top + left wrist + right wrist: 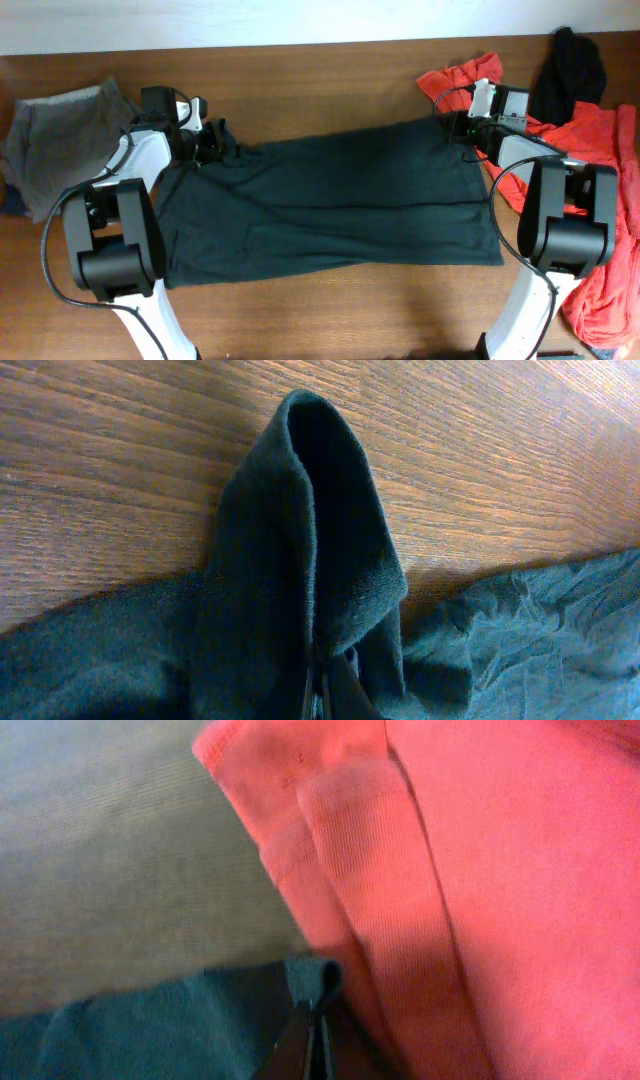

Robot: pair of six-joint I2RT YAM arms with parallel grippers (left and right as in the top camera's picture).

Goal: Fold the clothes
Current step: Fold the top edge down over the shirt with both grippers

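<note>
A dark garment (pixel 330 200) lies spread flat across the middle of the wooden table. My left gripper (pixel 207 145) is shut on its far left corner. In the left wrist view a fold of that dark cloth (pixel 300 560) stands up out of the closed left gripper (pixel 320 695). My right gripper (pixel 468 135) is shut on the far right corner. The right wrist view shows the right gripper (pixel 316 1040) pinching the dark cloth's edge (pixel 150 1030), right beside the coral-red T-shirt (pixel 480 870). That coral-red T-shirt (pixel 600 140) is heaped along the right side.
A small black piece (pixel 570 65) lies at the back right, above the red heap. A grey garment (pixel 60 130) is bunched at the far left. Bare wood (pixel 330 310) runs along the front edge between the two arm bases.
</note>
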